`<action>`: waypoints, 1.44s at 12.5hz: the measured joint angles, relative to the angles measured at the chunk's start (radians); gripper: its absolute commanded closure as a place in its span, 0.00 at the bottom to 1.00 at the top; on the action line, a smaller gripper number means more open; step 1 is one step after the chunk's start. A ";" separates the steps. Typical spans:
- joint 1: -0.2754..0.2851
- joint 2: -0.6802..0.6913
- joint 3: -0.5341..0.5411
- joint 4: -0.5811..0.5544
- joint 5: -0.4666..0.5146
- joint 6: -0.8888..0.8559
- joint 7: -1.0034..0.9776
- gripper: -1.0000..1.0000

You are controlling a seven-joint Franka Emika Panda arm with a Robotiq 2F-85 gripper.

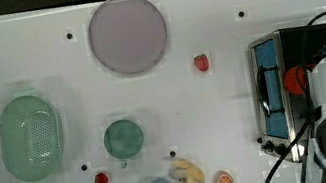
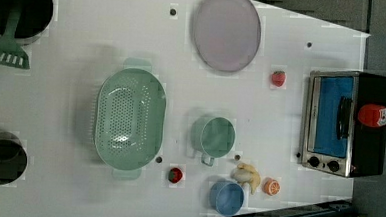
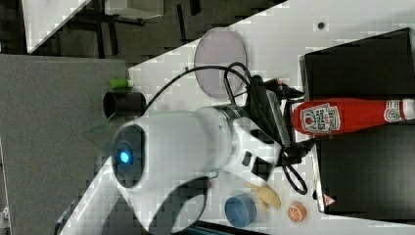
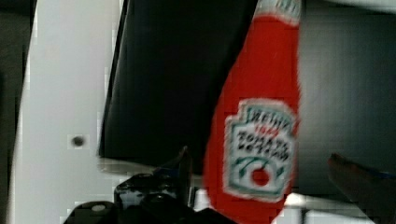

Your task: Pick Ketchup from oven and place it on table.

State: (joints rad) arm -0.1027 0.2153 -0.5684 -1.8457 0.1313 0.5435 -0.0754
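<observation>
Red ketchup (image 3: 352, 116) lies on top of the oven (image 2: 365, 122) near a bench (image 1: 231, 84) corner; claw (image 4: 266, 186) open around its base, not gripping; lifting and placing remain.

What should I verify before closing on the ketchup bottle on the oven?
1. Ketchup lies on top of the oven, on its side: ok.
2. Bottle sits between the fingers of the gripper: ok.
3. Jaws open, one either side of the bottle: ok.
4. Pads touching the bottle: cannot tell.
5. Oven door shut: ok.
6. Bare table in front of the oven, between strawberry and orange slice, for set-down: ok.
</observation>
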 measured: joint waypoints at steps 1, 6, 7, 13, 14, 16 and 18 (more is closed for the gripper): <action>-0.010 0.013 0.001 -0.005 0.031 0.021 0.001 0.00; -0.034 0.089 -0.021 -0.007 0.093 0.034 -0.002 0.00; -0.039 0.106 -0.021 -0.004 0.131 0.042 -0.002 0.00; -0.038 0.132 0.005 -0.020 0.123 0.065 -0.002 0.36; -0.038 0.137 0.005 -0.019 0.131 0.070 -0.002 0.36; -0.035 0.145 -0.008 0.004 0.116 0.041 -0.001 0.36; -0.046 0.140 0.002 0.021 0.080 0.016 -0.010 0.36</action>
State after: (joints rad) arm -0.1488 0.3552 -0.5664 -1.8242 0.2109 0.5591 -0.0853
